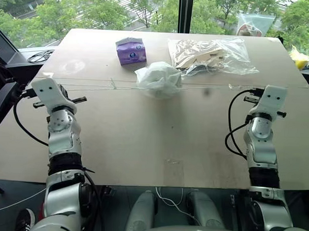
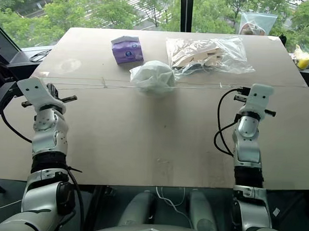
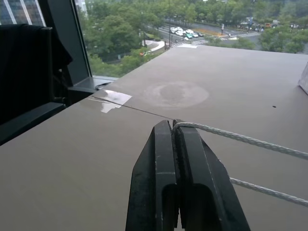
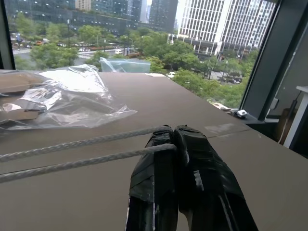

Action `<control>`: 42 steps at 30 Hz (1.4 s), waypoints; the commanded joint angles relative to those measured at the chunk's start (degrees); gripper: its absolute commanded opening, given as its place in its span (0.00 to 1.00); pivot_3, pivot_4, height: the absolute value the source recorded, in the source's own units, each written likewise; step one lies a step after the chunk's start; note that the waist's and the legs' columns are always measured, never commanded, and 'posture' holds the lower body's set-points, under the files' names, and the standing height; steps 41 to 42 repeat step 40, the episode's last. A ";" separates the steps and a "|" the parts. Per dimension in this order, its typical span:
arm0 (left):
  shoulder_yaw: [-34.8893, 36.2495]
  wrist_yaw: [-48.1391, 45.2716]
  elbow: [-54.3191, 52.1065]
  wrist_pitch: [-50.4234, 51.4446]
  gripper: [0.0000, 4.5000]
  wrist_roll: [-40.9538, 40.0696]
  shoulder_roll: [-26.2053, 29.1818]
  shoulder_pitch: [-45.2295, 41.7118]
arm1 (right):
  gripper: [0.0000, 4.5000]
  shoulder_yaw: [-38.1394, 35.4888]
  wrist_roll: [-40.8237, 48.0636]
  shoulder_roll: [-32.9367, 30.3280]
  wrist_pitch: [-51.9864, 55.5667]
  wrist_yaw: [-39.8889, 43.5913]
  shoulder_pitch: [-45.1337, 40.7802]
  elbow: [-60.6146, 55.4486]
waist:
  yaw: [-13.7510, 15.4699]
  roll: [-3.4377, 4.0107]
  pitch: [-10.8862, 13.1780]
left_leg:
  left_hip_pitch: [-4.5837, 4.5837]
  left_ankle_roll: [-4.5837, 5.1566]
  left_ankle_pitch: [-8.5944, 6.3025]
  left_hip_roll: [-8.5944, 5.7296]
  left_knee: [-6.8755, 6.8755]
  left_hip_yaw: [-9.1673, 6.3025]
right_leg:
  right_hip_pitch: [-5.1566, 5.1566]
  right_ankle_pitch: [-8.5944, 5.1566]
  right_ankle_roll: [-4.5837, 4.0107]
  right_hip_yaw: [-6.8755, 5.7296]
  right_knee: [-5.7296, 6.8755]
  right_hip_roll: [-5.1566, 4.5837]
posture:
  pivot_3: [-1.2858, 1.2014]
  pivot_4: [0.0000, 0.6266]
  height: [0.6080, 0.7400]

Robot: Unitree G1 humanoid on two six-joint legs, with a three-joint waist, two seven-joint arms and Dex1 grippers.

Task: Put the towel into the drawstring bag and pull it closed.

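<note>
One drawstring bag (image 1: 159, 78) bunched mid-table, two cords (image 4: 72, 154) taut, left claw (image 3: 174, 126) and right claw (image 4: 172, 132) each clenched on them

We identify an upper-floor office or lab test room. A plain brown bench (image 1: 143, 145) stands against full-height windows (image 3: 120, 33) with dark frames; tall buildings (image 4: 216, 24), treetops and a street with cars lie below.

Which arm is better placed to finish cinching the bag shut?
Neither clearly: both share it. The left end effector and right end effector are each shut on a cord, stretched taut either side of the drawstring bag.
</note>
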 commanded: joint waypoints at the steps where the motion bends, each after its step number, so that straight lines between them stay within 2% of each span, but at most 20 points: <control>1: 6.01 4.57 1.34 -1.70 0.01 -0.89 3.51 -0.13 | 0.00 -9.83 2.31 -0.88 1.12 -7.00 0.88 -2.19 | -0.02 0.00 0.00 | 0.00 0.00 0.00 0.00 0.00 0.00 | 0.00 0.00 0.00 0.00 0.00 0.00 | 0.52 0.24 1.00; 5: 5.75 4.94 2.12 -2.43 0.01 -0.95 3.51 -0.40 | 0.00 -11.12 4.52 -0.18 1.78 -9.06 0.85 -2.26 | -0.07 0.00 0.00 | 0.00 0.00 0.00 0.00 0.00 0.00 | 0.00 0.00 0.00 0.00 0.01 0.00 | 0.52 0.24 1.00; 7: 4.80 3.26 2.78 -2.09 0.01 -1.37 3.31 -0.77 | 0.00 -9.93 6.38 -0.57 1.53 -6.38 0.42 -1.56 | -0.07 0.00 0.00 | 0.00 0.00 0.00 0.00 0.00 0.00 | 0.00 0.00 0.00 0.00 0.01 0.00 | 0.52 0.24 1.00; 9: 3.05 -1.66 2.89 -1.24 0.01 -3.06 2.29 -1.43 | 0.00 -8.09 10.37 -0.64 0.91 -0.53 -0.66 -0.45 | -0.10 0.00 0.00 | 0.00 0.00 0.00 0.00 0.00 0.00 | 0.00 0.00 0.00 0.00 0.01 0.01 | 0.52 0.24 1.00; 13: -3.32 -15.75 -0.99 3.97 0.01 -7.69 -1.88 -2.07 | 0.00 -0.73 15.35 -3.21 1.57 17.15 -1.04 -1.48 | 0.01 0.01 0.00 | 0.00 0.00 0.00 -0.01 0.01 0.03 | 0.00 0.00 0.00 0.01 -0.01 0.01 | 0.52 0.24 1.00; 15: -6.82 -22.34 -4.33 6.81 0.01 -8.92 -2.98 -1.59 | 0.00 3.01 22.84 -4.53 8.61 29.60 0.60 -5.90 | 0.00 0.00 0.01 | -0.01 0.00 0.00 -0.02 0.01 0.01 | 0.02 0.00 0.01 -0.01 -0.02 0.00 | 0.52 0.24 1.00; 17: -10.64 -31.00 -9.47 12.41 0.00 -12.17 -3.51 0.06 | 0.14 7.59 31.06 -7.21 16.07 42.11 4.53 -13.52 | -0.12 0.00 0.00 | -0.02 0.00 0.00 0.00 0.01 -0.01 | 0.02 0.00 0.00 -0.02 -0.02 0.02 | 0.52 0.24 1.00; 18: -14.46 -38.32 -15.23 19.17 0.00 -16.38 -2.57 3.15 | 0.20 9.95 33.38 -9.85 19.37 47.22 7.65 -17.12 | -0.24 0.00 0.00 | -0.03 0.00 0.00 0.00 -0.01 -0.03 | 0.01 0.00 0.00 -0.02 -0.02 0.03 | 0.52 0.24 1.00; 20: -19.26 -47.35 -23.18 26.68 0.12 -20.54 -0.33 8.32 | 0.40 11.56 34.42 -13.24 22.09 51.28 11.36 -20.20 | -0.57 0.02 -0.01 | -0.02 0.01 -0.01 0.04 -0.12 -0.03 | 0.02 -0.03 0.00 -0.02 -0.04 0.04 | 0.52 0.24 1.00; 21: -20.07 -49.11 -25.11 27.15 0.21 -20.68 0.43 9.81 | 0.54 11.56 34.51 -14.02 22.71 51.63 12.15 -20.66 | -0.73 0.02 0.00 | 0.00 0.01 -0.01 0.04 -0.21 0.02 | 0.01 -0.05 0.02 0.03 -0.10 0.01 | 0.52 0.24 1.00; 23: -18.03 -48.44 -25.21 27.85 0.35 -20.55 1.88 11.84 | 0.68 10.63 36.02 -17.90 26.35 54.03 15.05 -22.12 | -1.09 0.02 0.02 | 0.01 0.01 -0.01 0.03 -0.24 0.06 | -0.02 -0.06 0.03 0.05 -0.14 -0.01 | 0.52 0.24 1.00; 24: -16.72 -47.50 -24.09 28.03 0.48 -19.62 3.19 12.40 | 0.80 10.02 36.56 -20.46 27.57 56.14 17.05 -23.02 | -1.04 0.00 0.02 | 0.03 0.01 -0.01 0.03 -0.24 0.07 | -0.02 -0.06 0.03 0.06 -0.12 0.00 | 0.52 0.24 1.00; 26: -14.60 -48.72 -22.74 29.45 0.68 -20.06 6.01 13.41 | 0.81 8.64 35.98 -23.71 27.46 57.79 19.63 -23.63 | -0.85 -0.04 0.04 | 0.03 0.01 -0.01 0.06 -0.22 -0.05 | -0.03 -0.20 0.21 -0.04 -0.11 0.07 | 0.52 0.24 1.00; 27: -13.90 -50.77 -22.29 30.24 0.74 -20.12 8.66 15.04 | 0.81 7.35 34.28 -25.01 24.73 58.27 21.01 -22.84 | -0.90 -0.04 0.04 | 0.09 0.01 -0.01 0.12 -0.21 -0.08 | -0.01 -0.22 0.21 -0.06 -0.09 0.13 | 0.52 0.24 1.00; 30: -13.60 -57.15 -21.18 28.71 0.74 -17.93 15.80 20.83 | 0.81 4.04 32.77 -28.61 20.52 62.06 24.78 -21.37 | -1.32 0.01 0.04 | 0.27 0.02 0.00 0.26 -0.18 0.07 | 0.01 -0.34 0.01 0.03 -0.03 0.23 | 0.52 0.24 1.00; 33: -14.21 -60.80 -21.40 24.07 0.74 -14.75 19.48 25.89 | 0.81 1.85 33.23 -28.95 17.19 64.81 26.24 -20.97 | -1.24 0.00 0.03 | 0.34 0.01 0.00 0.26 -0.18 0.21 | 0.04 -0.35 0.00 0.12 -0.03 0.18 | 0.52 0.24 1.00; 42: -13.65 -63.53 -25.46 17.24 0.74 -14.18 18.60 30.17 | 0.81 0.69 33.14 -28.09 13.08 68.35 27.10 -19.67 | -0.76 0.01 0.01 | 0.45 0.01 -0.01 0.30 -0.22 0.82 | 0.02 -0.35 0.03 0.61 -0.13 0.12 | 0.52 0.24 1.00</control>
